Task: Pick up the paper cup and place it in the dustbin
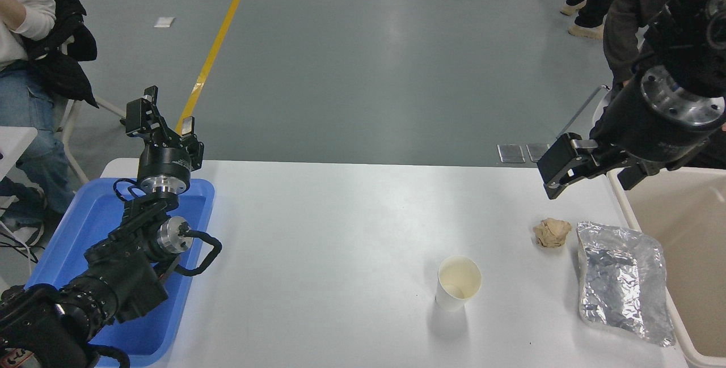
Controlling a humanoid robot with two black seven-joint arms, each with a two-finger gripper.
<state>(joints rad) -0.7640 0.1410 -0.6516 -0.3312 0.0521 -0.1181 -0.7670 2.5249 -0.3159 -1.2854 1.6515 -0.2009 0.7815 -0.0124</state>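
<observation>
Standing upright on the white counter (340, 215), the paper cup (458, 283) sits right of centre, mouth open upward, apart from the crumpled tan paper ball (551, 232) and the crinkled silver foil bag (621, 283) further right. The right pincer (553, 172) hangs above the counter's far right part, well apart from the cup, holding nothing; I cannot tell how wide it stands. The left pincer (164, 115) is parked over the blue tray (62, 237), spread open and empty. The dustbin (669, 311) stands at the right edge. The cup looks light and thin-walled (easily crushed or tipped), so a gentle squeeze across its upper wall, just below the stiffer rolled rim, seems wisest.
</observation>
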